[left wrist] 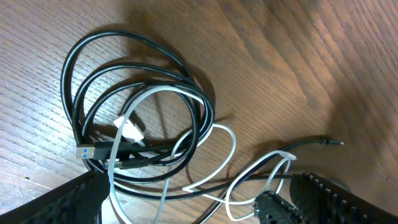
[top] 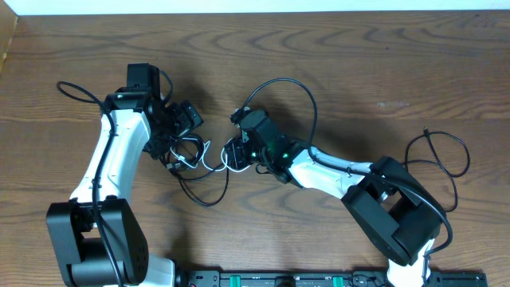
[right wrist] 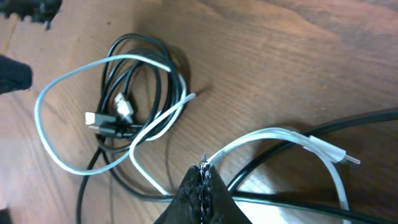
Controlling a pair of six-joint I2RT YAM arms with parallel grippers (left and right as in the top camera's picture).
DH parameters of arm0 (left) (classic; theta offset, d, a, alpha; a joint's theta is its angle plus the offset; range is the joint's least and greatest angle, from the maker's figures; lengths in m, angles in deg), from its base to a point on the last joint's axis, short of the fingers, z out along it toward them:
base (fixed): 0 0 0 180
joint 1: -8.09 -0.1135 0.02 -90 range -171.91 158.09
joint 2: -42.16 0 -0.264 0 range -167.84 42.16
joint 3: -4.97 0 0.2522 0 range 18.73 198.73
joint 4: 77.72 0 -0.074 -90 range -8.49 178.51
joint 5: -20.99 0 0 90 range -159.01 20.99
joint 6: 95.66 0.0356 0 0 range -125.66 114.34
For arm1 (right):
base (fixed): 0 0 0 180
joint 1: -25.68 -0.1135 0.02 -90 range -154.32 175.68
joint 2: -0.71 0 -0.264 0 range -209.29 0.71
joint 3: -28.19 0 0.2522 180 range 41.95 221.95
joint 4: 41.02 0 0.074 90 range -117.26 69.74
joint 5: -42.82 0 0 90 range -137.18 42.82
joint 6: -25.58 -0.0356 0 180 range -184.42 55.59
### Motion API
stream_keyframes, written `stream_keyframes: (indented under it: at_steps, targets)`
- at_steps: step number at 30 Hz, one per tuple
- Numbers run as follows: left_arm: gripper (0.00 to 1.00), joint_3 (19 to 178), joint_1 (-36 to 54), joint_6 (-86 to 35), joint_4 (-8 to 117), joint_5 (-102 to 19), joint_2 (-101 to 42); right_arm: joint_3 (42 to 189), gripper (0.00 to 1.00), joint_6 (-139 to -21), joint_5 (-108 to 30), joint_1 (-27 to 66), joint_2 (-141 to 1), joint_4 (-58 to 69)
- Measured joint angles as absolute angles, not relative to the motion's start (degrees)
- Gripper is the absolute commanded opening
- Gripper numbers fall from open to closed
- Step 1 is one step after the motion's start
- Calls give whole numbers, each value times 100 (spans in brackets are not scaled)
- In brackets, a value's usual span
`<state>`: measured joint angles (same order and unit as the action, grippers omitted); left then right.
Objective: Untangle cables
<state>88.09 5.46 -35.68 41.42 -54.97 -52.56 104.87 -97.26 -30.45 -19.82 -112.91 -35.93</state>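
The brown wooden table point(top: 374, 72) has a wavy grain (a pale strip point(top: 239, 6) shows beyond its far edge). On it lies the thin glossy black cable point(left wrist: 69, 81), coiled in loops, with the thin white cable point(left wrist: 232, 146) threaded through. The left gripper point(left wrist: 196, 186) stands wide apart above them, and the right gripper point(right wrist: 203, 177) is pinched on the white one.

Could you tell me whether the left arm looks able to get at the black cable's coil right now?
Probably yes: the left end effector stands open with the black cable coil directly before it, uncovered; the white cable threading through the loops may get pinched too.
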Motion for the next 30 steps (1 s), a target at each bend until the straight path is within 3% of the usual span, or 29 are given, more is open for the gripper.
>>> stream_keyframes:
  at_steps: [12,30]
  targets:
    - [98,8809,546,-3568,4140,-5497,-5256,10487,1,-9726,-2046,-1398,-10362,-3131]
    - [98,8809,546,-3568,4140,-5497,-5256,10489,1,-9726,-1264,-856,-10314,-2419]
